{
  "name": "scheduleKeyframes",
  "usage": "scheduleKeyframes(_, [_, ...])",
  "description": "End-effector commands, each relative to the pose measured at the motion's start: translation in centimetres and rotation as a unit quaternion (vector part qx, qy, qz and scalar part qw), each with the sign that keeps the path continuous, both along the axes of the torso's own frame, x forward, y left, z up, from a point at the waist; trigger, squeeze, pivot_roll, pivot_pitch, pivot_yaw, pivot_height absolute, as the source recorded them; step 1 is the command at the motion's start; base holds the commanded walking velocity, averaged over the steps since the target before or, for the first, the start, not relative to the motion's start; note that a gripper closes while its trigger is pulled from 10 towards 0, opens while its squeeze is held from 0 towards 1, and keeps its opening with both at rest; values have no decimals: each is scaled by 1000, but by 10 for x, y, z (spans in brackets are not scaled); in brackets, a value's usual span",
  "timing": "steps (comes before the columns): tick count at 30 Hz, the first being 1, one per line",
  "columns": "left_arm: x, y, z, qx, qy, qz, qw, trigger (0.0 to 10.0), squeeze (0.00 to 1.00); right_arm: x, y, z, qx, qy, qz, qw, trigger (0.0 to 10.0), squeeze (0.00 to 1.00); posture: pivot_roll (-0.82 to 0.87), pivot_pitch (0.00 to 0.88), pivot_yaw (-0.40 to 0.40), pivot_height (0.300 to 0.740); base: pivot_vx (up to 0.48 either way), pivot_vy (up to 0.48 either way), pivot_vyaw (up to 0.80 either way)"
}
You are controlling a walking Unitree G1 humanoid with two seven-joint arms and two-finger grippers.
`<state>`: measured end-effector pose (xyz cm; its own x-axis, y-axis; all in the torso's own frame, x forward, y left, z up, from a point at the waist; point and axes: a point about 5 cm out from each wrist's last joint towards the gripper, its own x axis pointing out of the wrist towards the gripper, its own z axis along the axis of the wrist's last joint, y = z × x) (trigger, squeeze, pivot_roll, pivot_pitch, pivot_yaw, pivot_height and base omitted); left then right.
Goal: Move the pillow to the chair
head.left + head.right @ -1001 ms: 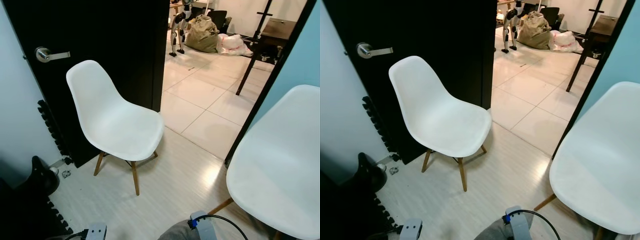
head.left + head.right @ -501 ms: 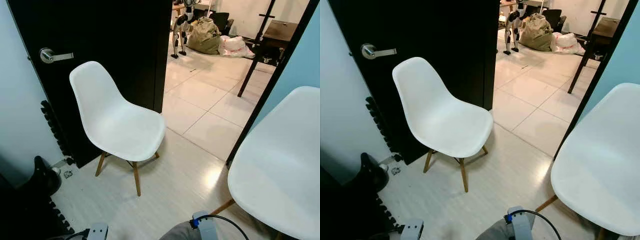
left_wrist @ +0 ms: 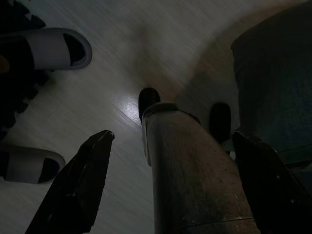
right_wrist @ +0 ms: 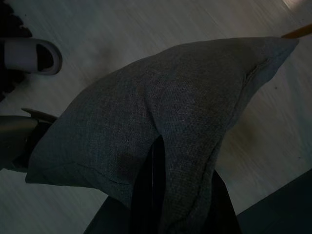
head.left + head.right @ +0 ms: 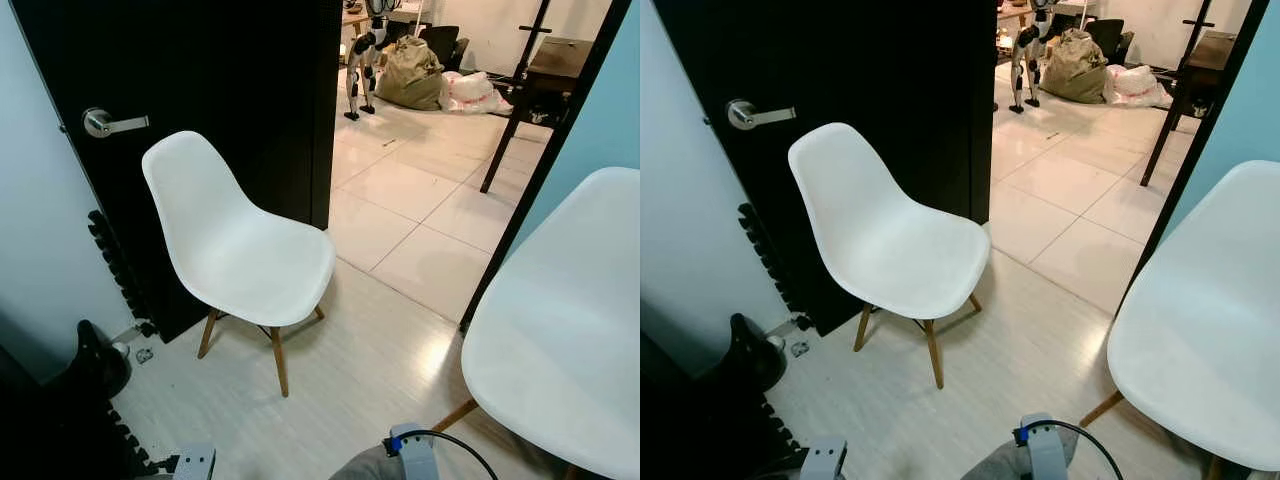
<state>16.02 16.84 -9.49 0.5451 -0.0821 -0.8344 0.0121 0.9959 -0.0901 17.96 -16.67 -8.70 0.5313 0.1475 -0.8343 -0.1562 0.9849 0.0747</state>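
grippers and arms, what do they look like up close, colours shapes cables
The left gripper has two long black fingers, flat and tapering to blunt tips, spread wide in the dim left wrist view. The right gripper shows as dark black fingers. In the head views, each wrist carries a silver-grey block; the right one has a blue connector and a thin black cable looping off it.

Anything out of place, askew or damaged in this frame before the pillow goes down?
Nothing looks damaged or spilled. The white chair stands upright by the black door, seat bare. The right gripper pinches the grey pillow, which bunches around it. Two slippers are on a person's feet.
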Motion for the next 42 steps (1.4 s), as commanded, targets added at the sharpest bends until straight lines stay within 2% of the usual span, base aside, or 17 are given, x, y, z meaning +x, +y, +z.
scheduleKeyframes(1, [-3, -3, -2, -1, 10, -9, 1000, 10000, 0, -1, -2, -1, 0, 2, -11, 1000, 10000, 0, 16, 0, -7, 740, 0, 0, 0])
scheduleKeyframes(14, [2, -5, 0, -6, 4, -2, 1000, 10000, 0, 0, -3, 0, -7, 5, -7, 1000, 10000, 0, 27, 0, -18, 740, 0, 0, 0])
scheduleKeyframes(33, [18, -6, 7, -6, -19, -3, 1000, 10000, 0, 5, -3, 2, -8, 5, -12, 1000, 10000, 0, 22, 0, -5, 740, 0, 0, 0])
scheduleKeyframes(42, [21, -7, 8, -7, -22, -1, 1000, 10000, 0, 12, -2, 5, -3, -4, -4, 1000, 10000, 0, 29, 0, -16, 740, 262, 0, 0])
